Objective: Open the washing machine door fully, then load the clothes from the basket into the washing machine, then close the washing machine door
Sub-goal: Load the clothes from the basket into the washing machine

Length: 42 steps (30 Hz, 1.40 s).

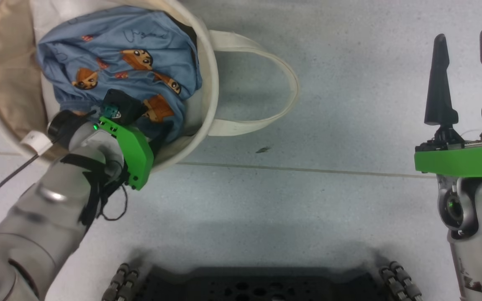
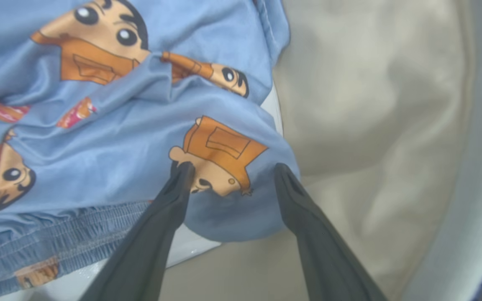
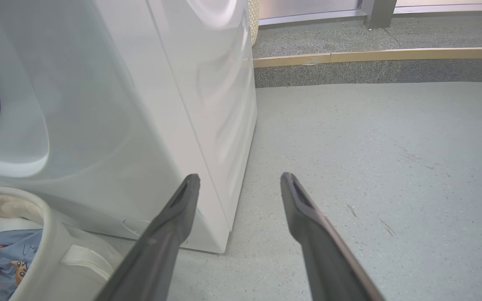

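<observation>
Cream basket [image 1: 210,83] rim betw. clothes [image 1: 119,54] & washing machine [image 3: 140,104]; grey floor [image 1: 349,104] around

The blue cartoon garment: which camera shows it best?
The left wrist view: the clothes are close up, with the cartoon print and elastic hem sharp. The head view shows most of the bundle in the basket, partly behind the left arm. The right wrist view catches just a corner of it.
</observation>
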### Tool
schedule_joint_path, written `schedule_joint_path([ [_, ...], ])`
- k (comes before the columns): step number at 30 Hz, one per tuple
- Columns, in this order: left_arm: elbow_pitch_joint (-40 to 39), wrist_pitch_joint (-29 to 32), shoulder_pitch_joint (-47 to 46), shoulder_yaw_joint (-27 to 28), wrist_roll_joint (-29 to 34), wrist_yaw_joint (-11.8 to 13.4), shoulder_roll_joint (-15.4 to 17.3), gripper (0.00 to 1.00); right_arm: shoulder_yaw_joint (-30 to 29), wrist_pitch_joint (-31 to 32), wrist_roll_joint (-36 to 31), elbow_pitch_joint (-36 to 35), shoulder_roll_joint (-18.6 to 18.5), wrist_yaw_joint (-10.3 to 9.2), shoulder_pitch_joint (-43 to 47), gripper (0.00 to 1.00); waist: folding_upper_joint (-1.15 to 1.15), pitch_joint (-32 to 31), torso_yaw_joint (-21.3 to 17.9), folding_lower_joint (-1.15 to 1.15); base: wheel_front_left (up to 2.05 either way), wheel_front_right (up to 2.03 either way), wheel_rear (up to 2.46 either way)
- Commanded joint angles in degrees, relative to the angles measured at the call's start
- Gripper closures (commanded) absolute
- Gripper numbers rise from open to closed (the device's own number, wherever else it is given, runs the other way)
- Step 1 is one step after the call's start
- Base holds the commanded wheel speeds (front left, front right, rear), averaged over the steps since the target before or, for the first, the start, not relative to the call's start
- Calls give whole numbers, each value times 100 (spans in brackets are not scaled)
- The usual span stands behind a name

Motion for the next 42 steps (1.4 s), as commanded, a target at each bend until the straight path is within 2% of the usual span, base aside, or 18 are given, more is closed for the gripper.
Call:
schedule_joint_path([
  [1, 39, 68, -13, -15, 112, -32, 285, 0, 131, 51, -54, -230, 62, 2, 205, 0, -1, 69, -54, 0, 0, 0, 0],
  [10, 224, 318, -343, -124, 488, -32, 458, 0, 94, 107, -196, -516, 150, 2, 353, 0, -1, 390, -209, 0, 0, 0, 0],
  [17, 511, 404, -517, -132, 565, -32, 456, 0, 90, 93, -261, -636, 233, 2, 423, 0, -1, 524, -281, 0, 0, 0, 0],
  [18, 547, 414, -538, -130, 558, -32, 462, 4, 98, 86, -263, -638, 240, 2, 423, 0, -1, 529, -290, 0, 0, 0, 0],
  [19, 588, 441, -557, -116, 540, -7, 472, 42, 107, 78, -266, -637, 246, 2, 419, 0, -1, 534, -299, 0, 0, 0, 0],
  [20, 616, 451, -572, -97, 518, 29, 471, 94, 115, 69, -269, -634, 254, 2, 414, 0, -1, 534, -304, 0, 0, 0, 0],
  [21, 636, 428, -589, -71, 495, 76, 465, 100, 121, 60, -271, -628, 261, 2, 409, 0, -1, 533, -307, 0, 0, 0, 0],
  [33, 700, -64, -565, 314, 102, 293, 311, 100, 180, -42, -211, -442, 255, 2, 309, 0, -1, 322, -173, 0, 0, 0, 0],
  [42, 666, -586, -223, 758, -333, 93, 78, 100, 320, -237, 6, 31, 247, 2, 231, 0, -1, -247, -4, 0, 0, 0, 0],
])
